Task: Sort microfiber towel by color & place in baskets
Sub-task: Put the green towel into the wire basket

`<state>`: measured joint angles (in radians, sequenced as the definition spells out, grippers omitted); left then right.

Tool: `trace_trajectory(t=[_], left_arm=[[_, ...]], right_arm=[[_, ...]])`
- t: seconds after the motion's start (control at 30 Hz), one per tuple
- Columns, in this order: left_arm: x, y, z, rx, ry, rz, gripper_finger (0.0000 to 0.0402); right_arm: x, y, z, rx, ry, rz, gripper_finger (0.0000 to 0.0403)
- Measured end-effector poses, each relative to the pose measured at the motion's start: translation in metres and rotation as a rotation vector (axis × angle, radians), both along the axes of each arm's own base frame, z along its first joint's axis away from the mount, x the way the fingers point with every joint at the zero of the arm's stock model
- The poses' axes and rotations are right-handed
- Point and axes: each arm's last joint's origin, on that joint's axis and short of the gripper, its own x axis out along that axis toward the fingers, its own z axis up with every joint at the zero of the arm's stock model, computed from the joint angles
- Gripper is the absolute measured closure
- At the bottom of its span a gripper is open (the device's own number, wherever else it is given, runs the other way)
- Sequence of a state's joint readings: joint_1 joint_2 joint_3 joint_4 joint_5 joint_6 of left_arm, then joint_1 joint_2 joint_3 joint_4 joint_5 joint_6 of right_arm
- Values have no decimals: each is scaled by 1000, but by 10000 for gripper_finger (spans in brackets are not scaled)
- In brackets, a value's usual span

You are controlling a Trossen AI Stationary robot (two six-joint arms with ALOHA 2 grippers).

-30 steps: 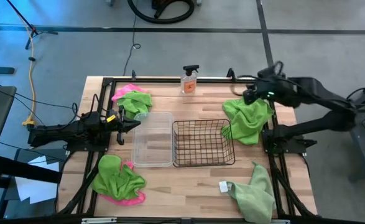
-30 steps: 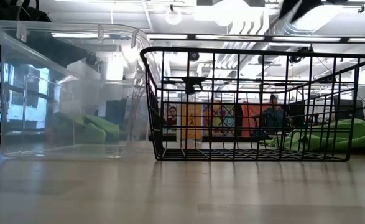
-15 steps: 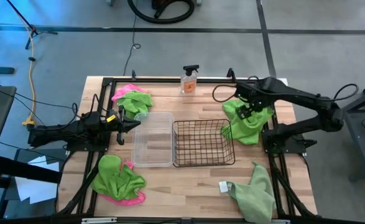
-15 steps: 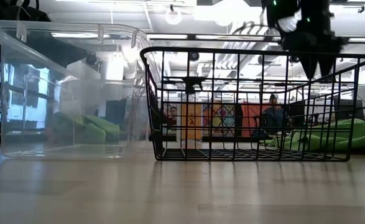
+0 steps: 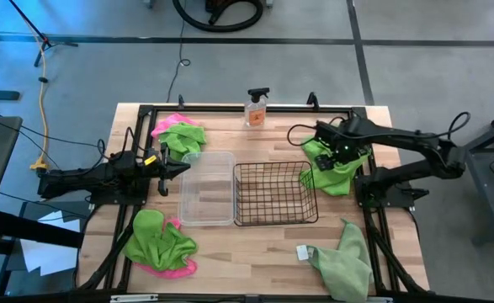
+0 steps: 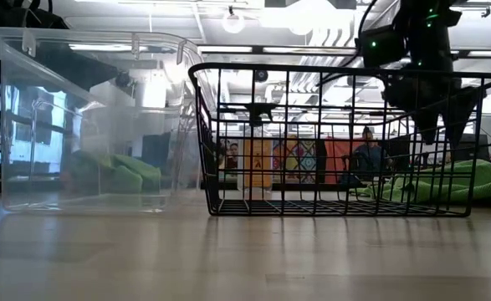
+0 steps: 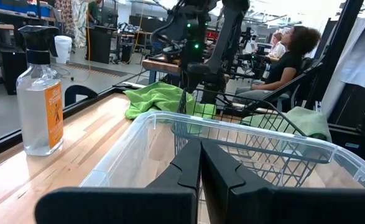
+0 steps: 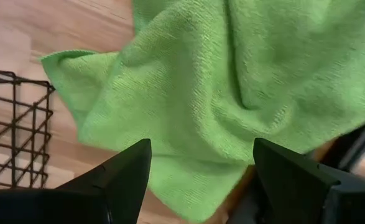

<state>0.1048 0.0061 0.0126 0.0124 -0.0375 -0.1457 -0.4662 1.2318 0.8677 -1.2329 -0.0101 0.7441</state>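
A crumpled green towel (image 5: 334,171) (image 8: 232,81) lies on the table to the right of the black wire basket (image 5: 275,194) (image 6: 337,142). My right gripper (image 5: 337,154) (image 8: 201,180) (image 6: 433,121) hangs open just above it, fingers pointing down, one on each side of a fold and apart from the cloth. The clear tub (image 5: 209,187) (image 6: 86,125) stands to the left of the basket. My left gripper (image 5: 172,168) (image 7: 200,168) waits shut at the tub's left wall. Green-and-pink towel heaps lie far left (image 5: 177,133) and near left (image 5: 158,244). Another green towel (image 5: 346,261) lies near right.
A spray bottle (image 5: 257,108) (image 7: 40,93) stands at the table's far edge. The black arm frame (image 5: 381,189) runs along the right side beside the towel. Bare wood shows in front of both containers (image 5: 247,248). People sit in the room beyond the table (image 7: 291,53).
My right arm has come down over the green towel beside the basket, its fingers now pointing down close above the cloth. The towels and containers have stayed in place.
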Motion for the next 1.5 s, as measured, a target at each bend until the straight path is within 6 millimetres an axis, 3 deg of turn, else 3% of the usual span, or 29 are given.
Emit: trace_trajectory(t=[0.43, 1.17, 1.33, 1.5], left_arm=[[0, 0, 0, 0, 0, 0, 401], [0, 0, 0, 0, 0, 0, 401], [0, 0, 0, 0, 0, 0, 401], [0, 0, 0, 0, 0, 0, 401]], right_arm=[[12, -40, -32, 11, 65, -148, 123], [18, -63, -63, 96, 86, -210, 126], [19, -64, -67, 108, 102, -208, 165], [19, -64, -68, 111, 105, -207, 270]])
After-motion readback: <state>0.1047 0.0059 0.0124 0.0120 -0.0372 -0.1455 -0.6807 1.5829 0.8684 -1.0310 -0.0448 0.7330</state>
